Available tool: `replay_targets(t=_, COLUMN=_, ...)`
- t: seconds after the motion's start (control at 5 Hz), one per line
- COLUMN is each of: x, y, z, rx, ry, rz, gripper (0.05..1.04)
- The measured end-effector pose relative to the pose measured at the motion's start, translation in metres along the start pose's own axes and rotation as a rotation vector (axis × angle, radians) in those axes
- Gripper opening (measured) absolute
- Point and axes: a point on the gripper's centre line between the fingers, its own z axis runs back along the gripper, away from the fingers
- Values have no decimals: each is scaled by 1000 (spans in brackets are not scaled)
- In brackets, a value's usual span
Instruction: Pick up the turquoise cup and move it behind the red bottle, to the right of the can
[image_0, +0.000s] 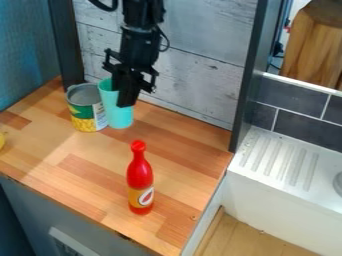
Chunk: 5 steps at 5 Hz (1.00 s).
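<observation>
The black gripper (127, 92) hangs down at the back of the wooden counter, overlapping the right side of the rim of a turquoise cup (119, 116). Whether it holds the cup or only stands in front of it, I cannot tell. The cup is upright, and part of its upper side is hidden behind the gripper. Close on the cup's left is an open tin can (83, 113) with a green and yellow label. Nearer the front, a red bottle (139, 176) with an orange label stands upright, apart from the gripper.
A pale plank wall (194, 65) rises behind the counter (80, 165), with dark posts at both sides. To the right are a white sink unit (280, 195) and dark tiles (294, 125). Part of a yellow object (1, 140) shows at the left edge.
</observation>
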Motion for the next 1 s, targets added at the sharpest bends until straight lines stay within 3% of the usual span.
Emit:
replay_targets(t=0.4, x=30, y=-13, z=-19, rx=4, ry=-15, rz=-9, gripper=111)
replay_targets(t=0.6, x=38, y=-17, z=-19, rx=15, ry=-55, rz=-14, gripper=111)
replay_targets(t=0.8, x=40, y=-19, z=-25, rx=21, ry=-51, rz=4, gripper=137)
replay_targets(t=1.0, x=37, y=-17, z=-30, rx=28, ry=-10, rz=-9, gripper=348)
